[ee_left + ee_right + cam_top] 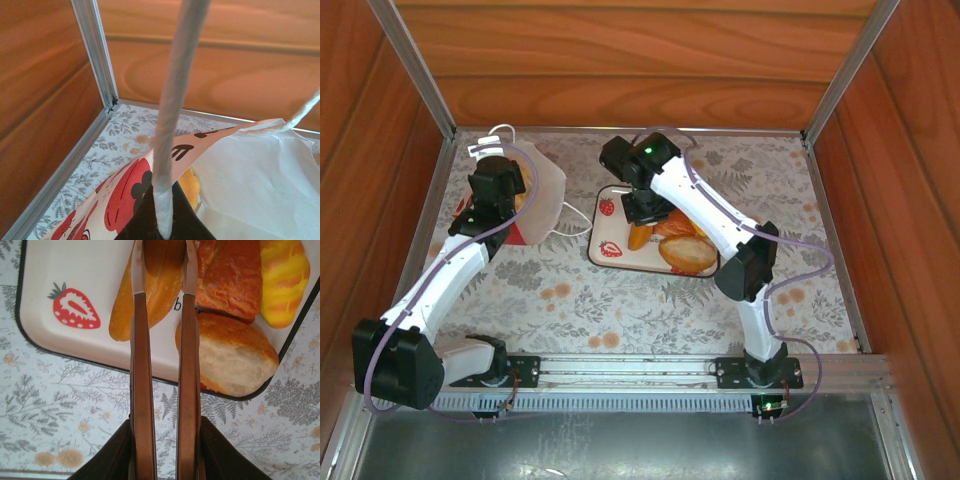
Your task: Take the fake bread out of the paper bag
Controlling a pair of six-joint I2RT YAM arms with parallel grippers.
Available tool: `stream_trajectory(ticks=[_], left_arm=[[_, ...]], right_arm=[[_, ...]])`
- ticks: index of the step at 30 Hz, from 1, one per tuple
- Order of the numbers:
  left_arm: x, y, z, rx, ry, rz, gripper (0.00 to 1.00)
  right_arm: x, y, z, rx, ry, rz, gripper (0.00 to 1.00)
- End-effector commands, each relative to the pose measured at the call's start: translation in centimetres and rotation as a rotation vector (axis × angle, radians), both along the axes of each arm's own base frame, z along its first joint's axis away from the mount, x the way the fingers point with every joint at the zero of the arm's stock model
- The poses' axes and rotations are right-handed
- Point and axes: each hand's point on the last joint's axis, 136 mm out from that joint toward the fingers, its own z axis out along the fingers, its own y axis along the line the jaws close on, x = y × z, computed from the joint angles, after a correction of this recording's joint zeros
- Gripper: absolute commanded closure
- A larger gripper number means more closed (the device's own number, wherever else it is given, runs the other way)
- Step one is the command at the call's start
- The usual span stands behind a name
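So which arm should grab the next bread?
Right, probably: left claw is shut on the paper bag's cord handle, steadying it; right claw only has its long roll to drop on the tray.

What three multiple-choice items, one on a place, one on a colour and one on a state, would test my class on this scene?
1. In the top view, where does the paper bag stand relative to the tray?
A. to its left
B. to its right
C. on it

2. What colour is the strawberry printed on the tray?
A. blue
B. red
C. yellow

3. What is the right gripper doing?
A. standing wide open
B. shut on nothing
C. shut on the long loaf

Answers:
1 A: the bag stands on the table, apart from the tray, on its left side.
2 B: the right wrist view shows a red berry with white seeds.
3 C: its fingers press both sides of the loaf over the tray.
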Motion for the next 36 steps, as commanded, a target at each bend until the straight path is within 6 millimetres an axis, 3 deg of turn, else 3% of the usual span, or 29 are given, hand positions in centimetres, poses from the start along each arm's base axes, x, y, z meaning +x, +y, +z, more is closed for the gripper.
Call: stream_trajectory(ticks=[1, 8, 19, 28, 36], left_arm=[[-0.1, -0.4, 1.1, -0.041, -0.038, -0.021, 1.00], [-0.2, -0.7, 1.4, -0.064, -0.049, -0.035, 1.00], [-0.1, -0.9, 1.4, -0.070, -0.047, -0.045, 1.00], [0.0, -0.9, 1.2, -0.067, -0.040, -0.046, 1.00], [-0.1, -0.8, 1.0, -0.064, -0.034, -0.042, 1.00]], right_arm=[[-3.8, -3.5, 2.4, -0.069, 0.083, 0.029, 0.71], [-4.5, -4.5, 1.4, -0.117, 0.123, 0.046, 0.72], [-3.7, -4.8, -0.9, -0.215, 0.145, 0.046, 0.69], [-2.8, -3.5, -0.9, -0.186, 0.126, 0.047, 0.58], [-2.4, -1.5, -0.7, -0.102, 0.128, 0.052, 0.58]])
